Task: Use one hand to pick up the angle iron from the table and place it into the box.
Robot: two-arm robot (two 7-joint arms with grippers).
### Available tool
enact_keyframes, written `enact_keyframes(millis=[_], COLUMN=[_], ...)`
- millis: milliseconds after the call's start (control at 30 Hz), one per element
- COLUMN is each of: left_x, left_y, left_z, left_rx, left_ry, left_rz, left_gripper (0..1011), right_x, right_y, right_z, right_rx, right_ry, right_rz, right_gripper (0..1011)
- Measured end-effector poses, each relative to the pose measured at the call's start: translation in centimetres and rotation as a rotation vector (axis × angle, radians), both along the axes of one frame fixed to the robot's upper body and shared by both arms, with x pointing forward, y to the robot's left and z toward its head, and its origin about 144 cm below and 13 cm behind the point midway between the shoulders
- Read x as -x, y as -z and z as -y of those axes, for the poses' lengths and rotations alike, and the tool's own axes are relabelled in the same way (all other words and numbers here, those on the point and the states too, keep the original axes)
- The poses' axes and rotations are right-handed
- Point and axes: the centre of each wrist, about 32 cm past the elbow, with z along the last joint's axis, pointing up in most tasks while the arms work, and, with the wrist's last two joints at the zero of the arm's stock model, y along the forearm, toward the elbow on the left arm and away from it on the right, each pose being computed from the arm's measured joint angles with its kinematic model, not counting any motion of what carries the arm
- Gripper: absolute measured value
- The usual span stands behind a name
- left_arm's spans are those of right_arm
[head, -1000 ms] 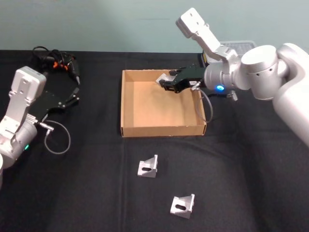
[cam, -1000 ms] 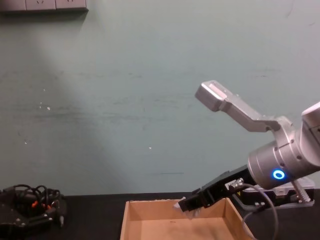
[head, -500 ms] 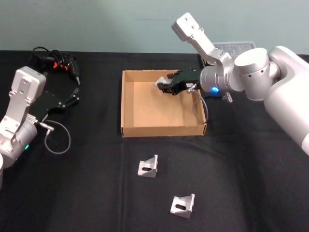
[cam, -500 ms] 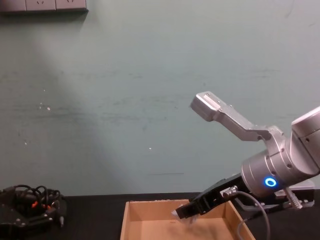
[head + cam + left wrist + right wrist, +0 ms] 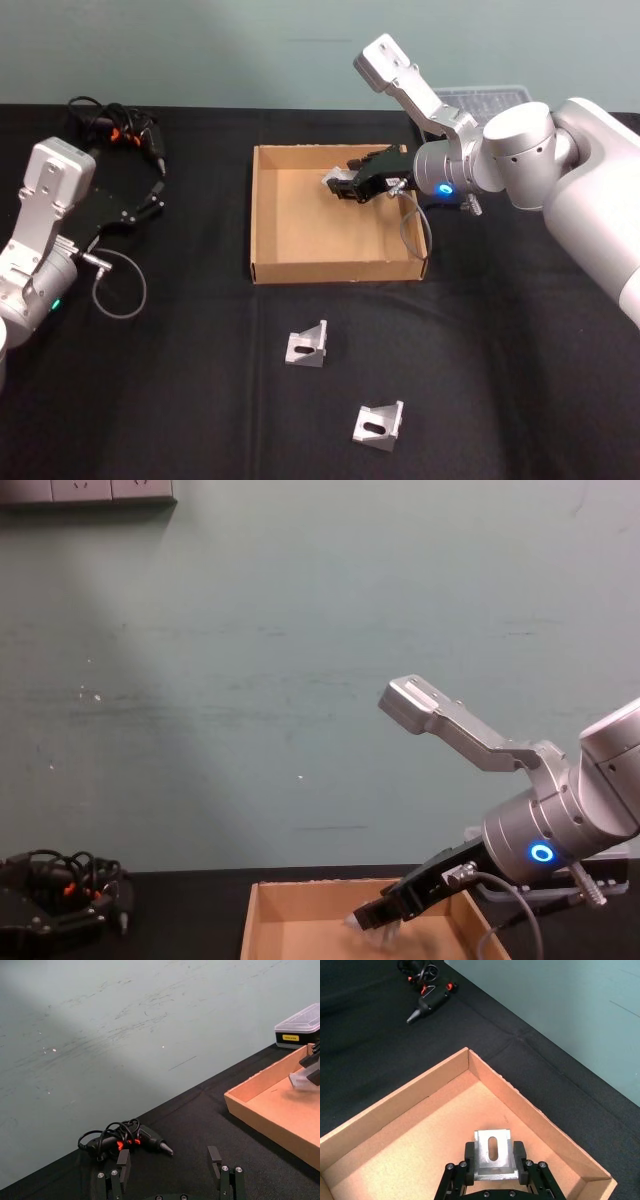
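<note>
Over the table [image 5: 200, 400], in the box [image 5: 340, 270], right gripper [image 5: 338, 186] jaws clamp an angle iron [image 5: 492, 1159].

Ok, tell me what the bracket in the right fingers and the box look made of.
Bracket: looks like metal, perhaps aluminium or steel. It has a dull silver-grey matte finish, crisp edges and a cleanly cut slot.
Box: cardboard, plain tan and matte, with thin low walls and visible folded corners.

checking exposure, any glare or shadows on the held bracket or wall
Right wrist view: silver slotted angle iron in the right gripper evenly lit, no glare. Left wrist view: faint shadow beneath it in tan cardboard box. Chest view: paler patch on green wall.
</note>
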Motion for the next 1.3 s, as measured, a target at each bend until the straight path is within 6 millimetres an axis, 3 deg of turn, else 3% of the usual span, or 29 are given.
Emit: enact_keyframes(millis=[167,433,633,967,1300], left_x=[0.0,0.0,0.0,0.0,0.0], left_y=[0.0,0.0,0.0,0.0,0.0], left_z=[0.0,0.0,0.0,0.0,0.0], left_rx=[0.000,0.000,0.000,0.000,0.000], left_ry=[0.000,0.000,0.000,0.000,0.000], left_rz=[0.000,0.000,0.000,0.000,0.000], left_gripper=[1000,1000,1000,1000,1000], right_x=[0.0,0.2,0.7,3.6,8.0], right_y=[0.0,-0.3,-1.5,-5.1,-8.0], right_z=[0.0,0.2,0.5,2.3,4.9], right_rx=[-0.005,-0.021,-0.050,-0.137,-0.192], right_ry=[0.001,0.007,0.019,0.043,-0.024], right_rz=[-0.003,0.012,0.056,0.163,0.177], right_gripper=[585,864,993,1003,1003])
